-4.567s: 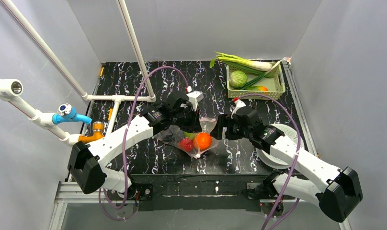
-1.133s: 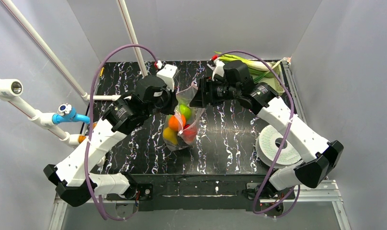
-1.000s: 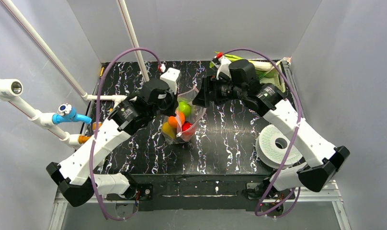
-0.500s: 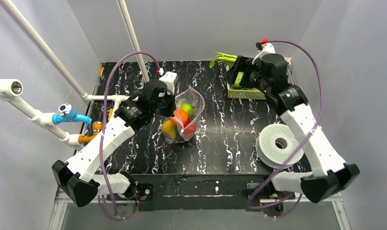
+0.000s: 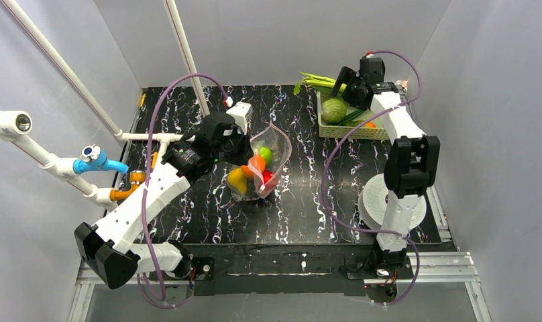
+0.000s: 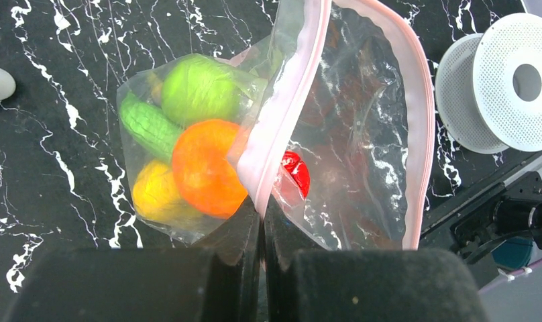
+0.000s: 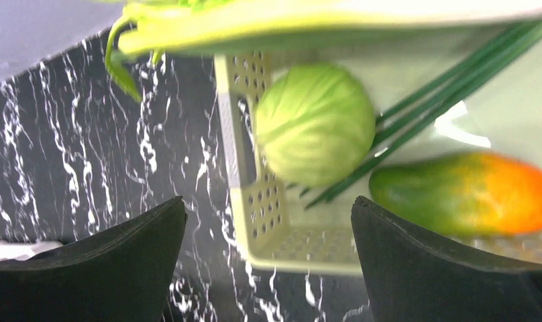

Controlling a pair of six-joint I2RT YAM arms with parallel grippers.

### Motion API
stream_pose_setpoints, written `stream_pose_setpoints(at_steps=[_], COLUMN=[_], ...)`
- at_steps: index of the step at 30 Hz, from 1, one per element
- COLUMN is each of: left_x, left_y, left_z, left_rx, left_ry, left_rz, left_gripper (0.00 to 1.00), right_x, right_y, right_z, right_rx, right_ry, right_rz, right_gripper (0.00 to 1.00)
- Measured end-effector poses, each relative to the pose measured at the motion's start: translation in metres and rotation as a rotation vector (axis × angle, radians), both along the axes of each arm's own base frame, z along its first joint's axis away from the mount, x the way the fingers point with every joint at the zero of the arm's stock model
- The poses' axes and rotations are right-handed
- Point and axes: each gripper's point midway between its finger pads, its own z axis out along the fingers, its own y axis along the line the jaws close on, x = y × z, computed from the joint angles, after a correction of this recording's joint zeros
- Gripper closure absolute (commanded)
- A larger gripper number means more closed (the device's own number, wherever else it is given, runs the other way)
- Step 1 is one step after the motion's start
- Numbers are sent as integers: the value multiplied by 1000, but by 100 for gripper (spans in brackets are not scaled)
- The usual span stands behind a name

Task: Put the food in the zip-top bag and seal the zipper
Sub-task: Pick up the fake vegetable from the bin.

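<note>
The left end effector (image 6: 261, 208) is pressed together on the pink zipper (image 6: 288, 114) of the clear zip-top bag (image 6: 349, 134). It pinches one lip of the mouth, so the bag hangs tilted, and its bottom appears to rest on the black marbled counter (image 5: 308, 215) near the middle. The other lip curves away, leaving the mouth gaping. Inside the bag, bunched low, are a toy orange (image 6: 204, 168), a round green fruit (image 6: 198, 87), a yellow fruit (image 6: 154, 194), a ribbed green vegetable (image 6: 147, 124) and a red piece (image 6: 296, 173) half hidden behind the strip. The film looks thin, crinkly and slippery, too floppy to keep a shape. The stiffer zipper strip is probably the only sound place to hold it, and sealing would likely mean pulling the strip taut from both ends. To the right, a white perforated spool (image 5: 392, 201) lies on the counter. At the far right corner sits a pale green mesh basket (image 7: 255, 201). It holds a long leek (image 7: 288, 20), a toy cabbage (image 7: 315, 124) and a green-and-orange mango-like fruit (image 7: 469, 191). The right end effector (image 7: 267, 204) hovers above it, fingers spread wide and empty. Both of those toys look light, hard and glossy, so they may roll or slip. A grip across the widest part seems safest.
</note>
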Motion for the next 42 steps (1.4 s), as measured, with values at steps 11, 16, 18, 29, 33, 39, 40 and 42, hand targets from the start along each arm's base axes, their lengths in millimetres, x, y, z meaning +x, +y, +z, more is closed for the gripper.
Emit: stream_pose_setpoints(at_steps=[11,16,18,29,33,39,40,42], left_x=[-5,-5,-6,-6,-6,-5,-5,-5], left_y=[-9,-10,-11,-14,-15,-17,-18,-18], left_z=[2,2,3,-2,-2,-6,-7,-9], left_rx=[-45,-52,-54,-56,-60,-59,-58,-56], left_ry=[21,25,27,46,48,60,63,70], left_rz=[-31,-37,-39,-44,-47,-47,-48,-50], left_gripper=[100,100,100,100,100,100,100,100], right_x=[52,57,58,60,60,58,58,55], right_y=[-42,-38,-32,-8,-5,-3,-3,-3], right_z=[-46,-72,-80,-101,-106,-104,-103,-99], right_rx=[179,266,299,418,442,456,455,456], right_ry=[59,96,108,141,152,158,158,167], right_rz=[-25,10,31,90,97,99,101,99], right_gripper=[2,2,2,13,30,59,60,64])
